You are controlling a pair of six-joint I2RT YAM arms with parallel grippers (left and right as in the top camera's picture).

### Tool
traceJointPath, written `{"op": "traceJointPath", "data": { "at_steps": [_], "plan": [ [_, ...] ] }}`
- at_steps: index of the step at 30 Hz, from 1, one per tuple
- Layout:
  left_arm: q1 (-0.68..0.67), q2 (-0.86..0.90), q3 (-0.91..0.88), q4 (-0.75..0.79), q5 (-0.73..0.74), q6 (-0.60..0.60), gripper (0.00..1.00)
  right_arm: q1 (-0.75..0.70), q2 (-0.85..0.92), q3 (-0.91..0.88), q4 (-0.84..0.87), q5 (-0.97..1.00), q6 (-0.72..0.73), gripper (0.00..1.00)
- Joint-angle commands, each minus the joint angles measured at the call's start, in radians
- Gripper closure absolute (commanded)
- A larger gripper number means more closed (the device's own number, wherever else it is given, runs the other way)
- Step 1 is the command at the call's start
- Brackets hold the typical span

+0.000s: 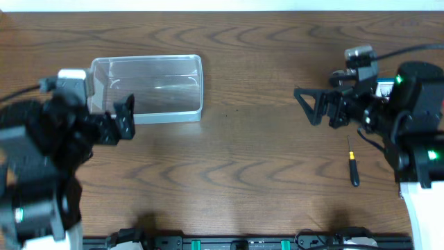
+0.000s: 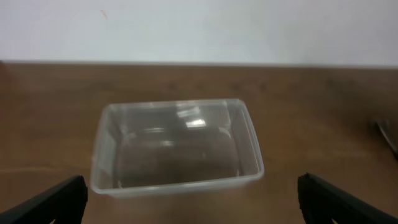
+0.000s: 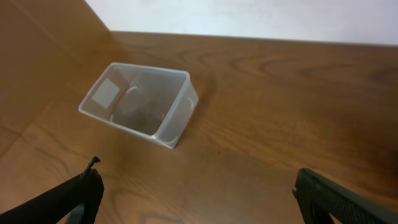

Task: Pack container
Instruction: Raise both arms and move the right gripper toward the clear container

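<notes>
Item: clear plastic container (image 1: 166,117), empty, on counter (image 1: 250,167). My left pincer (image 1: 126,119) is wide beside it; my right pincer (image 1: 305,105) is wide, well apart. Risk: the slim screwdriver (image 1: 352,167), far from the container, may roll when pinched.

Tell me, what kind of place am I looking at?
Probably a robotics lab or test bench: a left arm and a right arm flank a wooden table that holds a clear container, a small tool and a few other items.
</notes>
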Motion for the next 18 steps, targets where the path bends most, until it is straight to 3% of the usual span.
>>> {"op": "traceJointPath", "data": {
  "at_steps": [1,4,7,12,15,18],
  "plan": [
    [0.005,0.103,0.037,-0.006,0.06,0.015,0.02,0.01,0.055,0.027,0.025,-0.043,0.044,0.01],
    [0.006,0.194,0.156,-0.075,0.04,0.003,0.02,0.048,0.092,0.078,0.026,0.023,0.122,0.01],
    [0.032,0.323,0.373,-0.262,-0.089,-0.012,0.02,0.13,0.142,0.182,-0.025,0.181,0.156,0.01],
    [0.111,0.576,0.78,-0.586,-0.218,-0.006,0.02,0.266,0.332,0.488,-0.283,0.333,0.174,0.01],
    [0.132,0.642,0.836,-0.605,-0.218,-0.003,0.02,0.313,0.444,0.609,-0.42,0.338,0.151,0.01],
    [0.132,0.684,0.827,-0.612,-0.217,-0.003,0.02,0.348,0.511,0.613,-0.462,0.344,0.128,0.01]
  ]
}}
